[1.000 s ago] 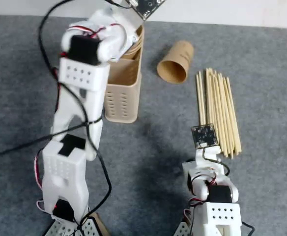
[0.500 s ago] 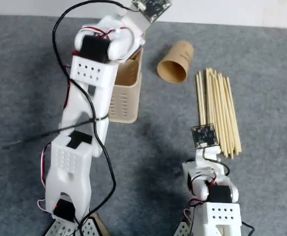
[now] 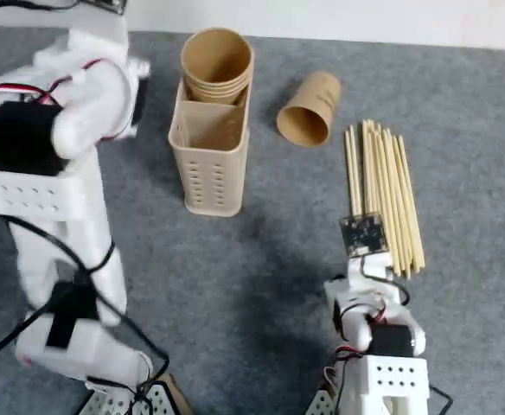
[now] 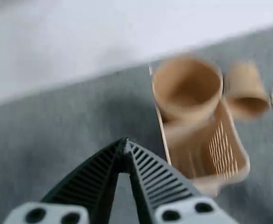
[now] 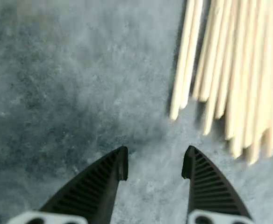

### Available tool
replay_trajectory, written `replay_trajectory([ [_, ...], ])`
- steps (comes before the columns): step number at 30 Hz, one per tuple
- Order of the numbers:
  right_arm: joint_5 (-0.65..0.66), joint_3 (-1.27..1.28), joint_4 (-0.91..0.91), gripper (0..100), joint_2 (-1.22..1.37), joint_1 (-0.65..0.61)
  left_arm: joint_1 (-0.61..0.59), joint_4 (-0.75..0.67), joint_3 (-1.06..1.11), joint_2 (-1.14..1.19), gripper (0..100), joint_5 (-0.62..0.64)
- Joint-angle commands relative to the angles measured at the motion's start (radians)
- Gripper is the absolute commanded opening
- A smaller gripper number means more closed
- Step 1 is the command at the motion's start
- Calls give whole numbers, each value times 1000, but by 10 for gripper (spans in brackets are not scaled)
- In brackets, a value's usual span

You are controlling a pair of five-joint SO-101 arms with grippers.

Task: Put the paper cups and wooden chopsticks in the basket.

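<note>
I see the bundle of pale wooden chopsticks [image 3: 386, 194] lying flat on the grey felt tabletop [image 3: 261, 259], its long axis running away from my arms. The near ends sit just ahead of my right gripper [image 5: 155, 163], whose fingers are spread over the felt. A loose brown paper cup [image 3: 309, 108] lies on its side near the bundle's far ends, mouth toward the arms. Beside it stands the beige slotted plastic basket [image 3: 207, 173], with a stack of brown paper cups [image 3: 217, 60] upright in its far compartment. My left gripper [image 4: 125, 151] is pressed together over the felt, apart from the basket.
</note>
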Motion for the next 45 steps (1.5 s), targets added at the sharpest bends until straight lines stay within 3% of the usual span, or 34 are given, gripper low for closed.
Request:
replay_trajectory([
  [1,41,-203,44,205,27,10,-2,-3,579,-286,25,5],
  [4,63,-403,54,205,196,4,-7,-95,941,-498,51,5],
  [10,132,-837,51,205,782,-99,-88,-391,1604,-878,162,5],
  [15,213,-1190,50,207,1098,-131,-237,-572,1959,-1067,178,-60],
  [19,253,-1368,27,207,1277,-159,-269,-695,2161,-1112,178,-78],
  [23,252,-1368,-114,207,1382,-170,-274,-790,2241,-1112,178,-80],
  [45,255,-1351,-642,202,1751,-102,-199,-790,2270,-1112,178,-80],
])
